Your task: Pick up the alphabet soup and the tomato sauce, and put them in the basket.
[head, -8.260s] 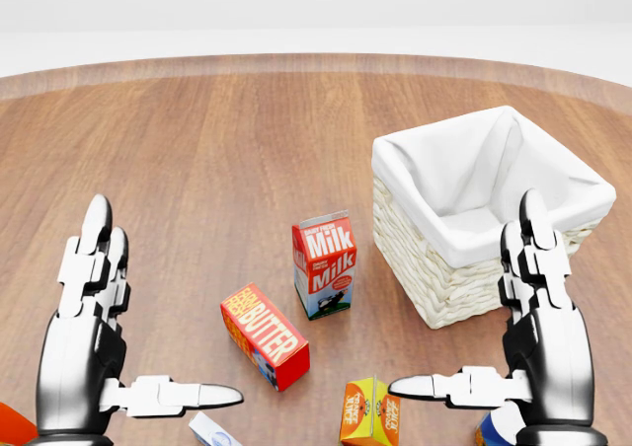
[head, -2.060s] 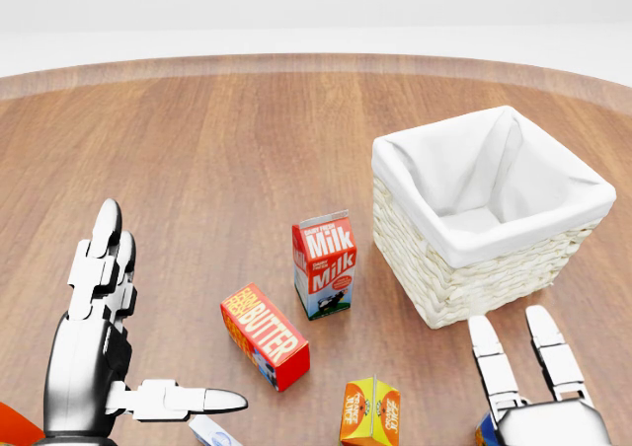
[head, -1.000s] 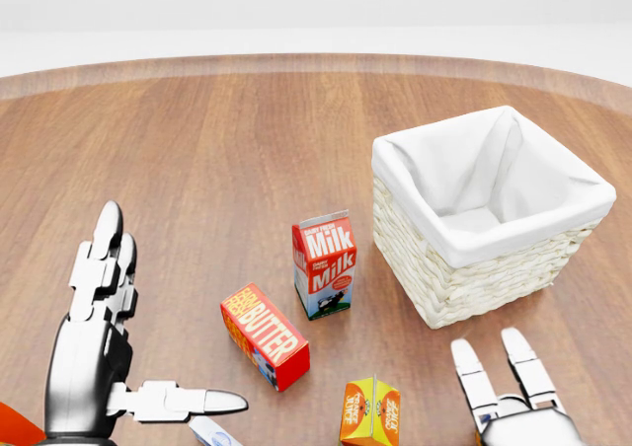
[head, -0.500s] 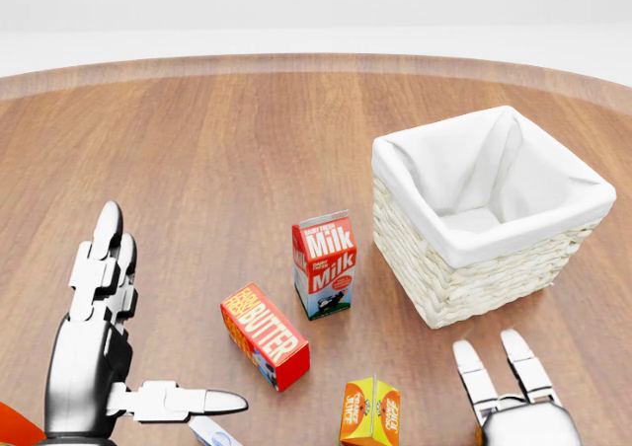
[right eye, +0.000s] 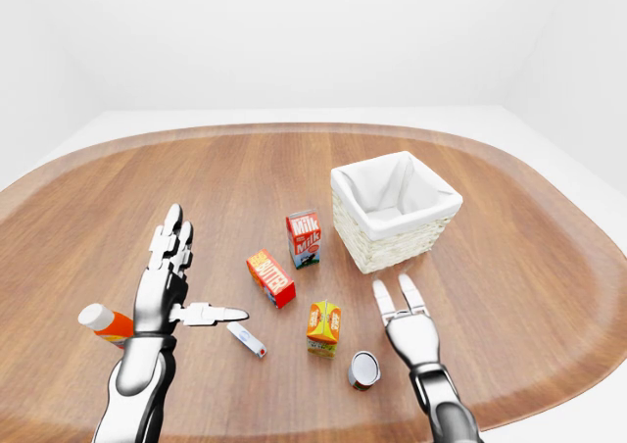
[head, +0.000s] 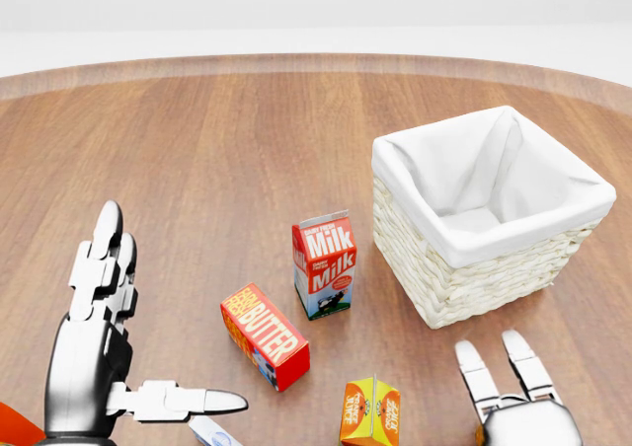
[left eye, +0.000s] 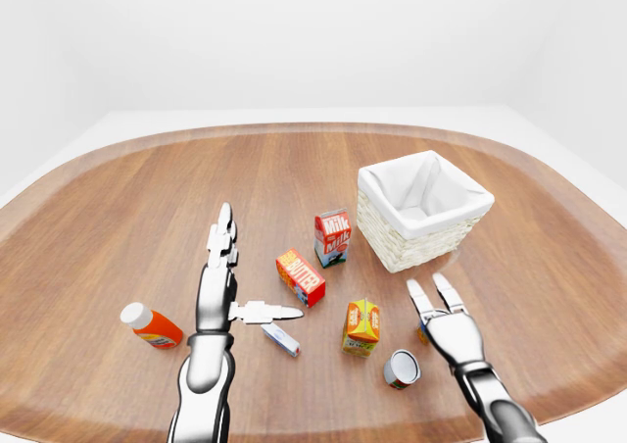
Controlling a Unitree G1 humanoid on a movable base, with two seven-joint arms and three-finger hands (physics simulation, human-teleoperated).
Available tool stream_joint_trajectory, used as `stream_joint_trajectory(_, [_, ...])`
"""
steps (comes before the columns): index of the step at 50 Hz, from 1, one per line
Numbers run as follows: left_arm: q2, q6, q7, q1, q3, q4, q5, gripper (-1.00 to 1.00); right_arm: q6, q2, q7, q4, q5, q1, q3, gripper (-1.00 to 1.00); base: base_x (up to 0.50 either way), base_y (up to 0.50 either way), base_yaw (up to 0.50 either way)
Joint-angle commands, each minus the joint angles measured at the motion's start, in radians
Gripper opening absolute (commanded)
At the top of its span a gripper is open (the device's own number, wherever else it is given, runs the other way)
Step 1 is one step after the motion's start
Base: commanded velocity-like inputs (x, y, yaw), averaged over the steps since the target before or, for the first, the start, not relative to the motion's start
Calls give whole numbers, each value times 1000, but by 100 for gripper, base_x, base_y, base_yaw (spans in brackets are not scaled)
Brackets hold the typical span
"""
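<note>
A can (left eye: 402, 368) lies on its side on the wooden table, grey end toward the camera, its label unreadable. A second can (left eye: 422, 333) shows only as an orange sliver under my right hand (left eye: 428, 291). That hand is open, palm down, fingers stretched toward the basket (left eye: 389, 248), just above and partly covering this can. The white-lined wicker basket (head: 464, 288) stands upright at the right of the head view. My left hand (left eye: 250, 271) is open and raised, fingers up and thumb pointing right, left of the butter box, holding nothing.
A milk carton (head: 324, 264) stands left of the basket, with a red butter box (head: 265, 335) and an orange juice carton (head: 370, 411) below it. A small white tube (left eye: 281, 339) and an orange bottle (left eye: 152, 326) lie near the left hand.
My right hand has turned from upright to palm down and sunk toward the bottom of the head view; in the last half second it barely moves. The left hand stays put.
</note>
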Motion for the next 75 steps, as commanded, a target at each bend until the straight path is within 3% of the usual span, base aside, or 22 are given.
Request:
stream_joint_trajectory(1, [1, 0, -1, 0, 2, 5, -4, 100, 0, -2, 0, 37, 4, -20, 1, 100, 0, 0, 0])
stream_joint_trajectory(31, [1, 0, -2, 0, 4, 6, -7, 100, 0, -9, 0, 124, 12, -63, 23, 100, 0, 0, 0])
stream_joint_trajectory(32, [1, 0, -2, -1, 4, 7, -7, 100, 0, -9, 0, 127, 11, -64, 25, 41, 0, 0, 0])
stream_joint_trajectory(33, [1, 0, -2, -1, 4, 9, -7, 100, 0, -9, 0, 128, 10, -63, 26, 13, 0, 0, 0])
stream_joint_trajectory(34, [1, 0, -2, -3, 4, 11, -8, 100, 0, -9, 0, 122, 11, -61, 26, -81, 0, 0, 0])
stream_joint_trajectory(36, [1, 0, -2, -3, 5, 10, -9, 100, 0, -10, 0, 109, 16, -56, 23, -100, 0, 0, 0])
stream_joint_trajectory(56, [1, 0, -3, -5, 6, 8, -12, 100, 0, -4, 0, -13, 34, -3, -3, -100, 0, 0, 0])
stream_joint_trajectory(68, [1, 0, -2, -1, 3, 11, -7, 100, 0, 19, 0, -368, 116, 137, -124, -100, 0, 0, 0])
stream_joint_trajectory(75, [1, 0, -2, 0, 2, 10, -5, 100, 0, 48, 0, -470, 148, 170, -200, -100, 0, 0, 0])
